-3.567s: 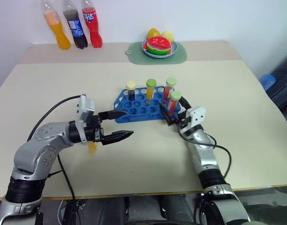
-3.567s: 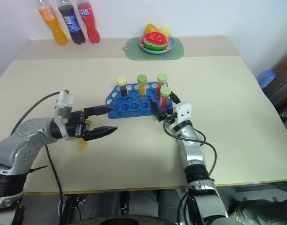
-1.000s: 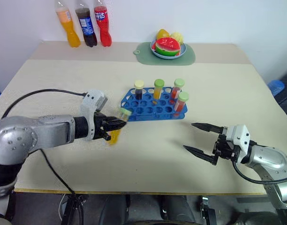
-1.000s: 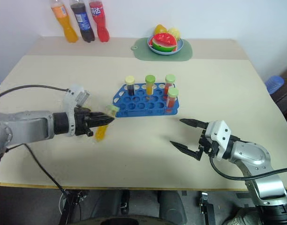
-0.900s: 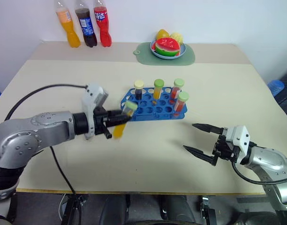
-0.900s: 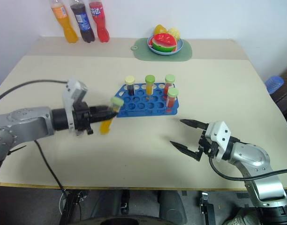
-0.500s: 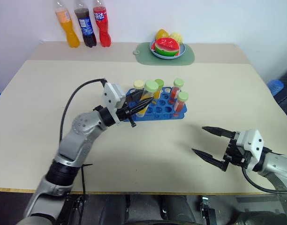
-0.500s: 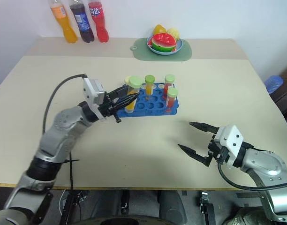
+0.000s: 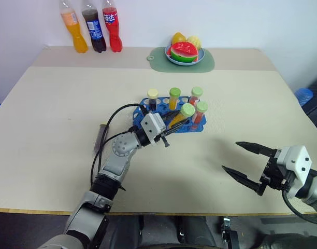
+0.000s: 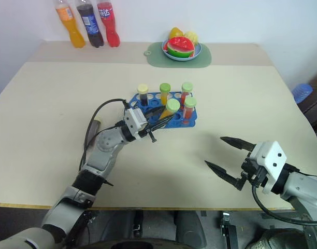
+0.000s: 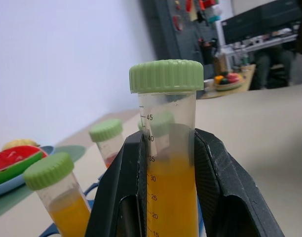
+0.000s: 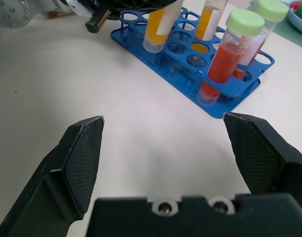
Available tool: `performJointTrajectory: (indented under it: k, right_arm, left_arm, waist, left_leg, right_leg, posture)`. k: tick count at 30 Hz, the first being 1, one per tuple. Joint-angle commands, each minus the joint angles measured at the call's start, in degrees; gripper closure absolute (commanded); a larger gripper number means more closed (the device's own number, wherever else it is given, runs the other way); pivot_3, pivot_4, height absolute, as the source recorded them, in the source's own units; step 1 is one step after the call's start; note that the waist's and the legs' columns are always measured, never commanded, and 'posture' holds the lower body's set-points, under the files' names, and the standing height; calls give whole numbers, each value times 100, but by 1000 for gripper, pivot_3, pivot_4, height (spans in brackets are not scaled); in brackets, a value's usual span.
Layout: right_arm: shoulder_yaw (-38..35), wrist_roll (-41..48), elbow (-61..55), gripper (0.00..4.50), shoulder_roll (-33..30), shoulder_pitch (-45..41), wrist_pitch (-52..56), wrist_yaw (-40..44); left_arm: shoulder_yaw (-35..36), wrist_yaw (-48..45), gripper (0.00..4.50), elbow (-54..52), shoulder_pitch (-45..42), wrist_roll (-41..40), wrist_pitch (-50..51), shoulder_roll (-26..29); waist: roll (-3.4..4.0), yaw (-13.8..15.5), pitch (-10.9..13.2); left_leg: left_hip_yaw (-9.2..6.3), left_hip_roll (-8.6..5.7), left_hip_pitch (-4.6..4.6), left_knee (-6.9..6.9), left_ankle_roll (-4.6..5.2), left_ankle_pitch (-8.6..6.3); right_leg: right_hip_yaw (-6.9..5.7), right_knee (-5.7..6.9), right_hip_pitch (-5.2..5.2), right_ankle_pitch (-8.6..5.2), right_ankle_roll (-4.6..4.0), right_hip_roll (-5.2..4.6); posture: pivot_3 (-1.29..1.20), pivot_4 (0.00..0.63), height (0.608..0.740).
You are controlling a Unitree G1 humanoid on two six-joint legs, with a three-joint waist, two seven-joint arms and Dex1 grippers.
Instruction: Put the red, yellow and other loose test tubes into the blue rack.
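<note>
left claw clamped on orange-yellow tube w/ green cap, held tilted over the blue rack; tube's lower end hidden betw the fingers, can't tell if it's in a hole; four capped tubes stand in rack, far-row ones partly blocked by the arm; right claw wide open, empty, above the surface, well apart from rack
</note>
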Motion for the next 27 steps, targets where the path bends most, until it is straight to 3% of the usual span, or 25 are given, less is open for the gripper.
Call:
performJointTrajectory:
  k: [1,9,19,27]
  right_arm:
    - [-158,74,-293,215,70,70,5,-102]
    - [-138,95,-251,215,47,61,0,-153]
    - [-217,160,-254,215,29,76,51,-151]
    - [-265,150,-318,215,110,168,63,-199]
  left_arm:
    - [219,310,3761,-60,-182,69,-219,-157]
    - [327,620,3761,303,-268,296,-318,-249]
    - [68,309,3761,1663,-455,402,-885,-879]
    - [375,590,3761,1871,-471,438,-837,-744]
  waist:
    - [0,0,0]
    - [0,0,0]
    - [-4,-3,-3]
    - [-4,-3,-7]
  left_leg:
    - [0,0,0,0,0,0]
    - [0,0,1,0,1,0]
    - [-2,-2,2,0,4,-3]
    - [-3,-1,7,0,5,-3]
  right_leg:
    - [0,-1,0,0,0,0]
    - [0,1,1,0,2,1]
    - [-1,-5,6,-1,-1,1]
    - [-1,-4,10,-1,-1,1]
  posture:
    - [0,150,740]
    - [0,150,740]
    - [0,150,740]
    - [0,150,740]
